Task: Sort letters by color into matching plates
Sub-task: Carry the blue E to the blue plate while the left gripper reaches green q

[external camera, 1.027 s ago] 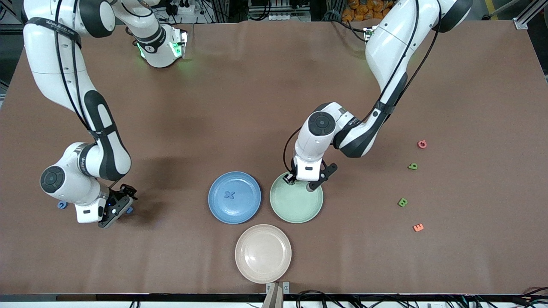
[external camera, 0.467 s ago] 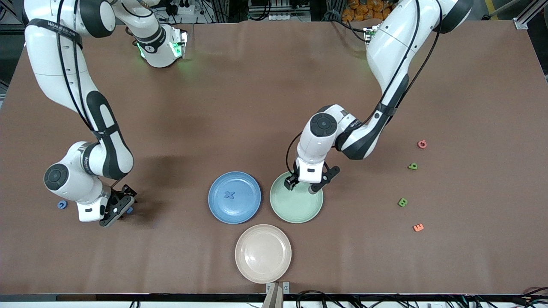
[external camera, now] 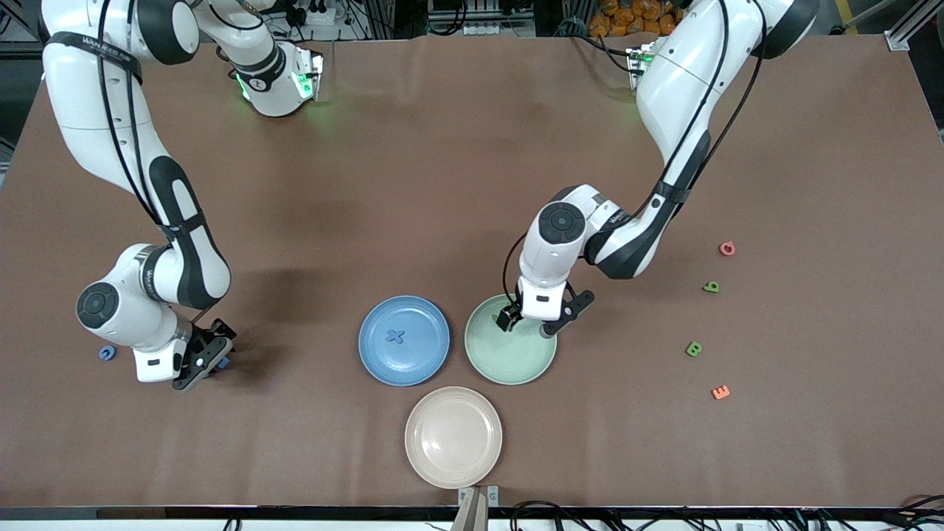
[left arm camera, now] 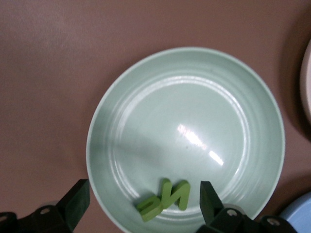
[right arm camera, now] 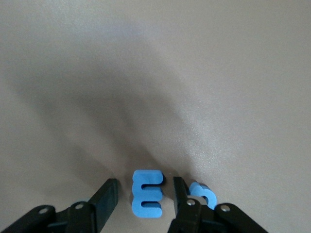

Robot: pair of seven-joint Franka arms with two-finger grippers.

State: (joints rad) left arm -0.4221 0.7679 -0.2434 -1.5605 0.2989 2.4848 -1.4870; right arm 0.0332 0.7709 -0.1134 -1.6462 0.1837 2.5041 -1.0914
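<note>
So from my remote seat: over at the right arm's end of the worktop (external camera: 457, 184), the right end effector (right arm camera: 143, 204) is down low with its fingers (right arm camera: 104, 199) spread around a blue E (right arm camera: 146, 193) that lies flat on the worktop, not pinched yet as far as I can see. Another small blue letter (right arm camera: 204, 193) sits just beside one finger, outside the gap, and a blue round letter (external camera: 107, 353) lies close by the arm's wrist. Moving along, the blue plate (external camera: 424, 358) has a blue X (external camera: 396, 337) lying in it. Just beside it is the mint green plate (external camera: 509, 361), and the left end effector (left arm camera: 141, 204) hangs over its rim, fingers (left arm camera: 75, 204) wide apart and holding nothing. A green N (left arm camera: 163, 199) lies in that plate near the rim, between the fingers but touching neither. The beige-pink plate (external camera: 453, 457) sits nearer the front camera than the other two. Toward the left arm's end, loose on the worktop, are a pink letter (external camera: 727, 248), a green letter (external camera: 711, 287), a green B (external camera: 694, 349) and an orange E (external camera: 720, 392), all well apart from the plates.
</note>
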